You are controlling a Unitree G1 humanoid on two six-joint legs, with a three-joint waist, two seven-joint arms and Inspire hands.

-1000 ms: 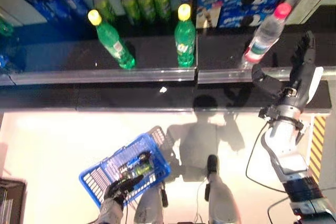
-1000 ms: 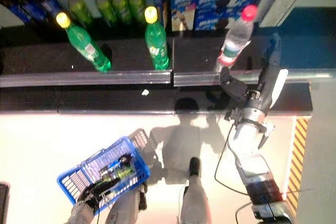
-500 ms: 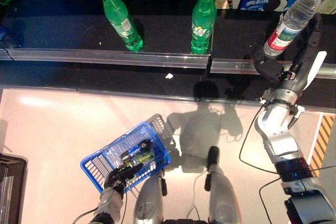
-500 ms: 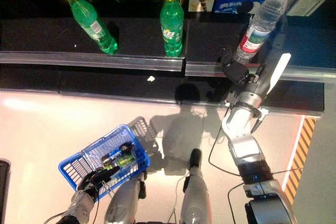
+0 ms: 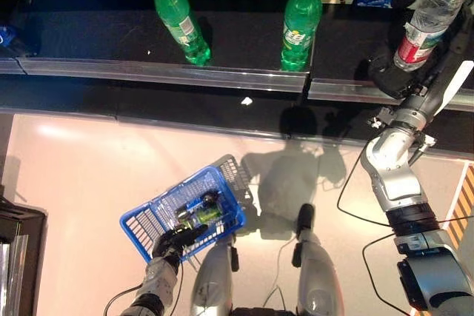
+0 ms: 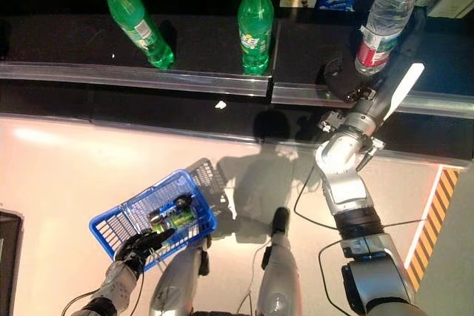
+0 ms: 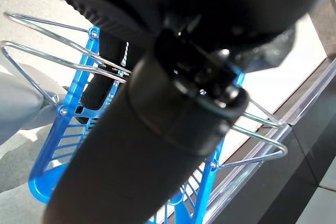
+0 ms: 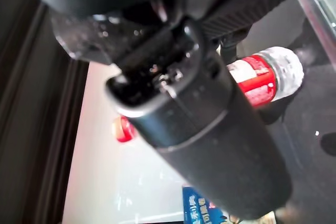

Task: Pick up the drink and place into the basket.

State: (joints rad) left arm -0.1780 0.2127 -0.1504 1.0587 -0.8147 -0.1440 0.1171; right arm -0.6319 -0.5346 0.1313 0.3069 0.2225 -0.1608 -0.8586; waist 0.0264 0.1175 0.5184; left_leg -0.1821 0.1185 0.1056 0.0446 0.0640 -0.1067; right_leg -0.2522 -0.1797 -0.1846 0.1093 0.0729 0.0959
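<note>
Fingers of the right hand [image 6: 354, 86] should close round the body of the water bottle [image 6: 384, 16], low near its label, then lift straight from the shelf [image 6: 222, 42]. They stand beside the bottle; they are fully open. Left hand [image 6: 141, 244] grips the basket [image 6: 118, 221].

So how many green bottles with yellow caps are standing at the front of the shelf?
2. One green bottle leans at the shelf's left; the other green bottle stands near the middle. Green cans behind, at the picture's top edge, are cut off.
</note>
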